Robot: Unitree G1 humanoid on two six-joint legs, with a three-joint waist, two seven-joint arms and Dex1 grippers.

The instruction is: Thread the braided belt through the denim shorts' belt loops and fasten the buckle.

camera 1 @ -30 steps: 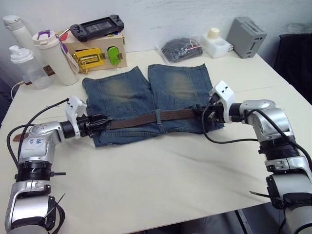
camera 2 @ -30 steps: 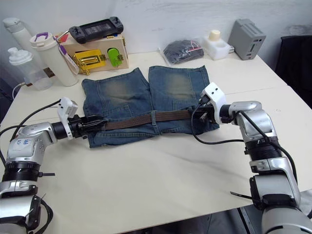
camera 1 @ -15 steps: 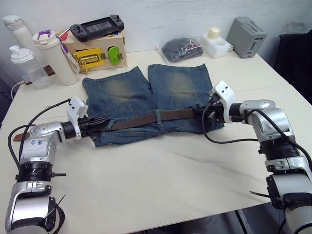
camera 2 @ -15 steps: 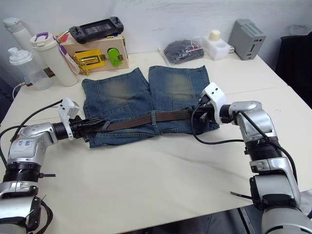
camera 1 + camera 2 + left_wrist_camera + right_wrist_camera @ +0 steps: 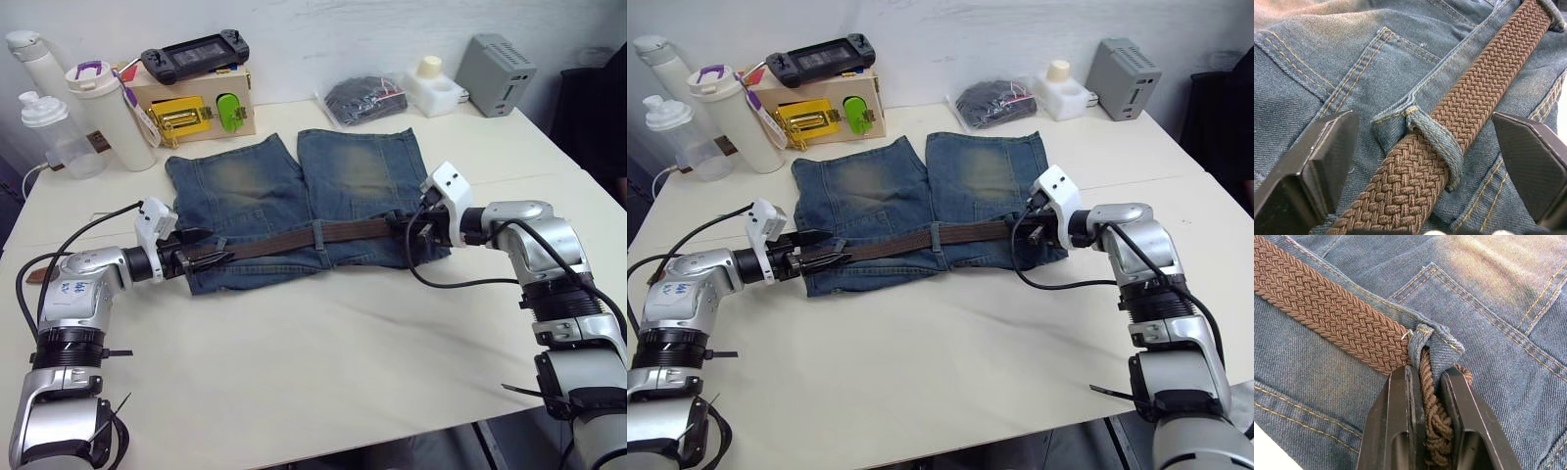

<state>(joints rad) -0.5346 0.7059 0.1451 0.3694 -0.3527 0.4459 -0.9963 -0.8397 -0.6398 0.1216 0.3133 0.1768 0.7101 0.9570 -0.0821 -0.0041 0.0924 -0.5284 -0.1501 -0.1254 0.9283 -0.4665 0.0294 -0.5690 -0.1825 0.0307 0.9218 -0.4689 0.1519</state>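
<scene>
Right hand (image 5: 1431, 396) pinches the braided belt (image 5: 294, 240); left hand (image 5: 208, 252) gapes wide astride it.

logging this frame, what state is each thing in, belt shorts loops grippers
braided belt: lying along the waistband, passed under loops
denim shorts: spread flat on the table
belt loop: belt runs through it
left gripper: open, fingers either side of belt
right gripper: shut on braided belt beside a loop
</scene>
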